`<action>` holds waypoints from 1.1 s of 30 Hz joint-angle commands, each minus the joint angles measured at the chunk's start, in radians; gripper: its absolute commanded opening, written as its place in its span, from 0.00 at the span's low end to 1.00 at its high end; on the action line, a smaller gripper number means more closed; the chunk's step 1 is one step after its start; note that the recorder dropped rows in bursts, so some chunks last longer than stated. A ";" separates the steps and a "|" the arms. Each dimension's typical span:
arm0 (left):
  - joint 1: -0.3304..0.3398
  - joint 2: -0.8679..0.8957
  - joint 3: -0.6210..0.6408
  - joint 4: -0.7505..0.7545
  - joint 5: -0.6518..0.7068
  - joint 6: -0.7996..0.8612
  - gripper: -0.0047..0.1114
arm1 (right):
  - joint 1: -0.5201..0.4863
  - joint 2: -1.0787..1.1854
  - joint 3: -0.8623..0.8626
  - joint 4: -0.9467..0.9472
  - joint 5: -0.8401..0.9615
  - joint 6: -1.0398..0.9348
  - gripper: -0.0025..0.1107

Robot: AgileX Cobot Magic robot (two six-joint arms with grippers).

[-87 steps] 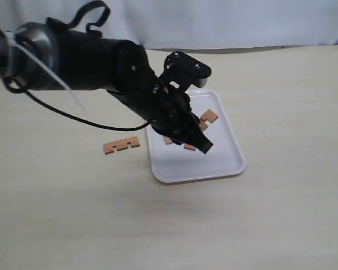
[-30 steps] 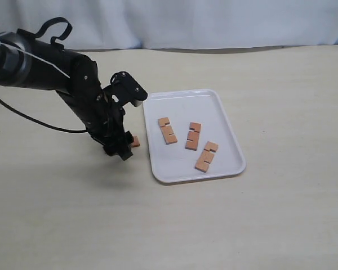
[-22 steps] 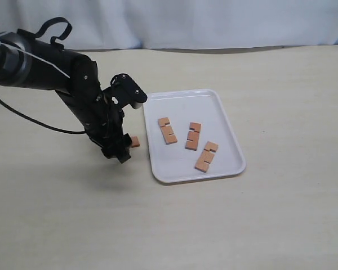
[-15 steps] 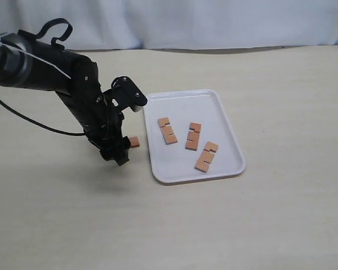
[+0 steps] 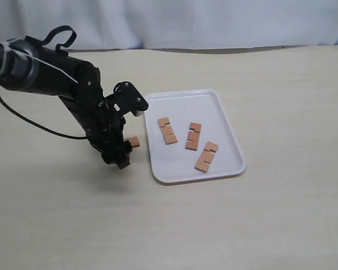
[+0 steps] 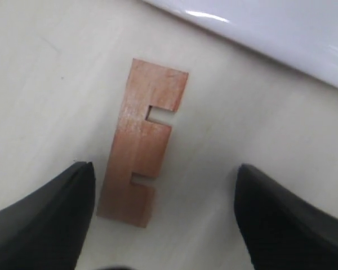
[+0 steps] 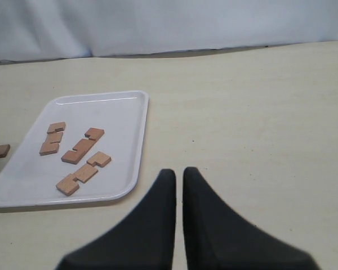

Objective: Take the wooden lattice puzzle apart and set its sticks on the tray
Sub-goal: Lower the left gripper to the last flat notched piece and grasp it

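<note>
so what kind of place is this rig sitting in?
Most likely a lab bench staged for robot recording: a bare beige tabletop, a plain white draped backdrop behind it, and on the table a white tray, a few notched wooden sticks and the black arm.

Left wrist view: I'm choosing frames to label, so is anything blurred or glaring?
Left wrist view: the stick is sharp, the left pincer dark and soft-edged, a glare streak on the tray rim. Exterior view: evenly lit, faint shadow beneath the arm.
</note>
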 commanded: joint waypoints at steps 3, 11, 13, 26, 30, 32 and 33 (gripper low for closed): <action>0.051 -0.001 -0.054 -0.124 0.047 0.010 0.60 | -0.006 -0.004 0.002 0.000 -0.001 -0.002 0.06; 0.058 0.023 -0.062 -0.139 0.054 0.050 0.57 | -0.006 -0.004 0.002 0.000 -0.001 -0.002 0.06; 0.058 0.033 -0.062 -0.141 0.049 0.050 0.57 | -0.006 -0.004 0.002 0.000 -0.001 -0.002 0.06; 0.058 0.037 -0.062 -0.184 0.001 0.050 0.55 | -0.006 -0.004 0.002 0.000 -0.001 -0.002 0.06; 0.058 0.039 -0.062 -0.199 -0.019 0.050 0.55 | -0.006 -0.004 0.002 0.000 -0.001 -0.002 0.06; 0.058 0.045 -0.062 -0.199 -0.021 0.050 0.55 | -0.006 -0.004 0.002 0.000 -0.001 -0.002 0.06; 0.058 0.049 -0.062 -0.199 -0.021 0.050 0.55 | -0.006 -0.004 0.002 0.000 -0.001 -0.002 0.06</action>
